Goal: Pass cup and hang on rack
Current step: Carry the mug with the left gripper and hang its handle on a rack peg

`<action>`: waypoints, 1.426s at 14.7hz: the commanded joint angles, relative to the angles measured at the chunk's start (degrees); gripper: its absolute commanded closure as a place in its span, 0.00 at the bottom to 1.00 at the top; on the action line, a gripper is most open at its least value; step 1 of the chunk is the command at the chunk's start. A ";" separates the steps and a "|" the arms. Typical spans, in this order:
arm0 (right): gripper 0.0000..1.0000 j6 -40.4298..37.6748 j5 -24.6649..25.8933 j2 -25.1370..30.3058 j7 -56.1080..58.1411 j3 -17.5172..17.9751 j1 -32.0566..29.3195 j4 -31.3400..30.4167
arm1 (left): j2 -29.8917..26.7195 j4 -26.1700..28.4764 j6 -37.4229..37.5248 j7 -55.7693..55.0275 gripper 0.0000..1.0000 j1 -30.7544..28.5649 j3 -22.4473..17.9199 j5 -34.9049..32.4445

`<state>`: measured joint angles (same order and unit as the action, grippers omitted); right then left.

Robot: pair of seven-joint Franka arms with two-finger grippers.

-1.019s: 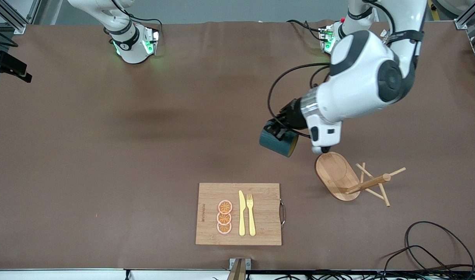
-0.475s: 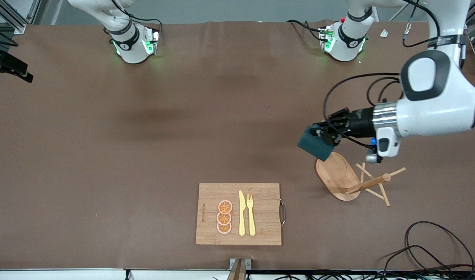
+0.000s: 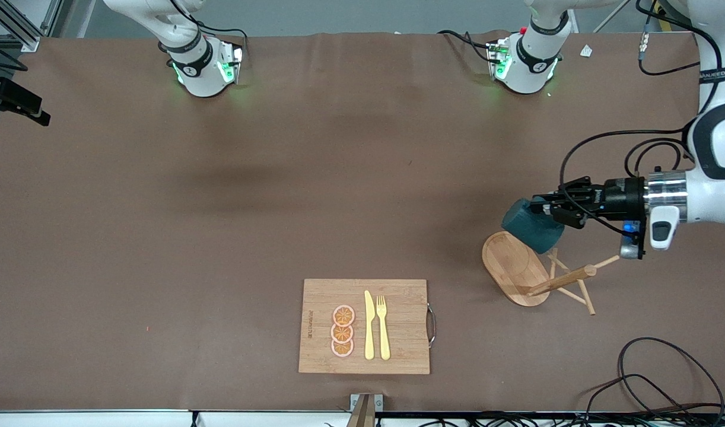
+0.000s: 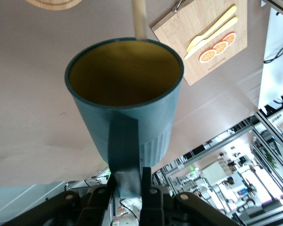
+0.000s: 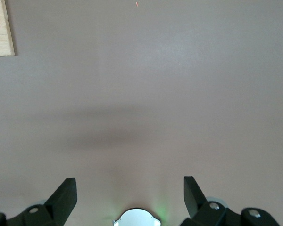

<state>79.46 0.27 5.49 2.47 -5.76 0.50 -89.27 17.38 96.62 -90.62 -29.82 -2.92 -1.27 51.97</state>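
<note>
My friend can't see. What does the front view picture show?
The left end effector holds a teal cup over the wooden rack. At the bottom centre of the view lies a cutting board with orange slices, a knife and a fork.

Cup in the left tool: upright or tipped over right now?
Tipped on its side. The cup, held by its handle in the left tool, points its mouth sideways above the rack.
</note>
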 commanded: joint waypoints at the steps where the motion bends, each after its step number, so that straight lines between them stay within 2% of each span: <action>1: 0.00 0.43 -0.01 1.01 -0.19 0.31 -0.06 -0.99 | 1.33 -0.82 1.84 4.32 0.99 -1.91 0.30 3.91; 9: 0.00 0.52 0.79 1.01 -0.01 0.40 0.03 -0.99 | 9.50 -3.63 7.03 16.89 0.99 -7.98 0.30 9.11; 14: 0.00 0.52 0.87 1.01 -0.01 0.31 -0.15 -0.99 | 11.53 -4.07 7.90 20.23 0.96 -9.21 0.21 9.90; 15: 0.00 0.52 0.87 1.01 -0.01 0.31 -0.15 -0.99 | 11.71 -4.16 8.26 20.50 0.89 -9.21 0.21 10.52; 16: 0.00 0.52 0.87 1.01 -0.01 0.31 -0.15 -0.99 | 12.14 -4.16 8.35 20.50 0.72 -9.21 0.21 10.70; 17: 0.00 0.52 0.87 1.01 -0.01 0.31 -0.15 -0.99 | 12.32 -4.16 8.35 20.50 0.46 -9.21 0.21 10.87; 19: 0.00 0.52 0.87 1.01 -0.01 0.31 -0.15 -0.99 | 12.15 -4.16 8.35 20.42 0.01 -9.39 0.21 11.58; 21: 0.00 0.52 0.87 1.01 -0.01 0.31 -0.15 -0.99 | 11.62 -5.38 8.44 18.93 0.00 -9.56 0.21 11.40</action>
<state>79.58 0.54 5.49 2.50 -5.66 0.50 -89.27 28.98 93.37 -83.54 -9.97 -11.89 -1.19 62.54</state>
